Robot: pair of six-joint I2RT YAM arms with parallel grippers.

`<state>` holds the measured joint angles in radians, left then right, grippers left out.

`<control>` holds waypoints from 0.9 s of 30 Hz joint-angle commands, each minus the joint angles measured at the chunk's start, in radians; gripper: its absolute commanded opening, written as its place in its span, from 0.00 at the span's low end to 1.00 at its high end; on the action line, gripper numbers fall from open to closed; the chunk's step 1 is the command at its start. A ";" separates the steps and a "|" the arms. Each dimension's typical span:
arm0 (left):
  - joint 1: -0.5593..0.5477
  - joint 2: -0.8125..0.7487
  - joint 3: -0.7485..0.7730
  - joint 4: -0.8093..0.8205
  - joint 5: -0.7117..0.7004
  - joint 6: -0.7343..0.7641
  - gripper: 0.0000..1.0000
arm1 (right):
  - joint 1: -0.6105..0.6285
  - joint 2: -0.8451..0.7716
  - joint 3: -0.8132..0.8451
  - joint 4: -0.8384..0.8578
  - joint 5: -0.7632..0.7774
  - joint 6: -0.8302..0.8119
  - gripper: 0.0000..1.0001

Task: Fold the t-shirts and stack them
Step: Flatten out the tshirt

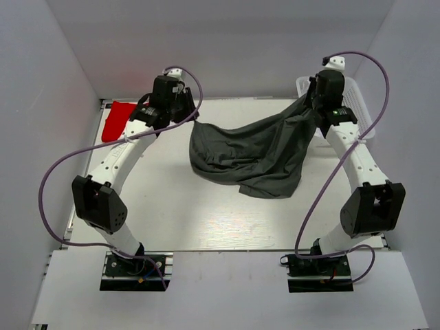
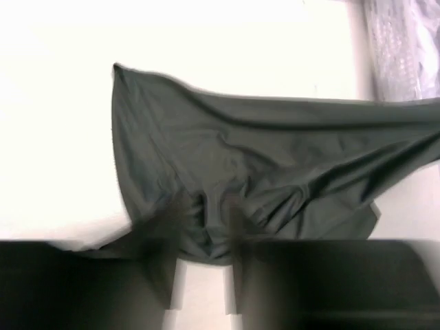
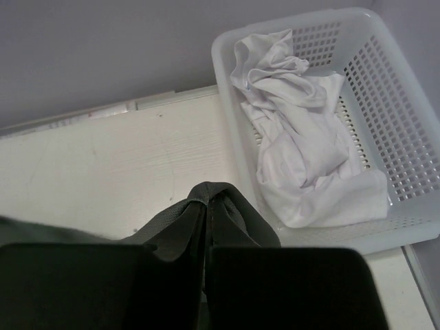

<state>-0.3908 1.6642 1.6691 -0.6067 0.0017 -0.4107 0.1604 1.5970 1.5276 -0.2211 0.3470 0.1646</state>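
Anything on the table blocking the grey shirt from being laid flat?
Nothing visible. The grey shirt sags from the right gripper over the table; the red cloth and basket sit at the far sides.

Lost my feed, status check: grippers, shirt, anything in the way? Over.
Left gripper opening, right gripper shut on grey shirt. Shirt hangs from the right one. Red shirt far left, basket far right, neither in the way.

A dark grey t-shirt [image 2: 261,158] is seen spread above the white table [image 2: 55,137]. A gathered fold of it shows beyond the open, blurred dark fingers [image 2: 159,254] of the left gripper [image 2: 204,240]. The cloth is drawn away toward the table's right edge, where part of a white mesh basket [image 2: 405,41] is glimpsed.
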 commanded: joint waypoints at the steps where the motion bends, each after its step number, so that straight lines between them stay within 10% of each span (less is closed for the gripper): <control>1: -0.020 0.025 -0.054 -0.053 0.116 0.030 0.48 | -0.001 -0.006 -0.067 0.022 -0.078 -0.014 0.00; 3: -0.020 0.066 -0.097 -0.012 0.213 0.030 0.99 | -0.001 0.007 -0.072 0.011 -0.085 -0.004 0.00; 19: -0.057 0.476 0.077 -0.007 0.415 0.061 0.99 | -0.004 0.159 -0.026 -0.027 -0.071 -0.007 0.00; 27: -0.066 0.519 0.103 0.010 0.435 0.050 0.67 | -0.004 0.175 -0.035 -0.029 -0.055 -0.005 0.00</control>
<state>-0.4507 2.2017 1.7309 -0.6189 0.3992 -0.3672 0.1589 1.7679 1.4631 -0.2623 0.2779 0.1677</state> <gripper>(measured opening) 0.691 0.008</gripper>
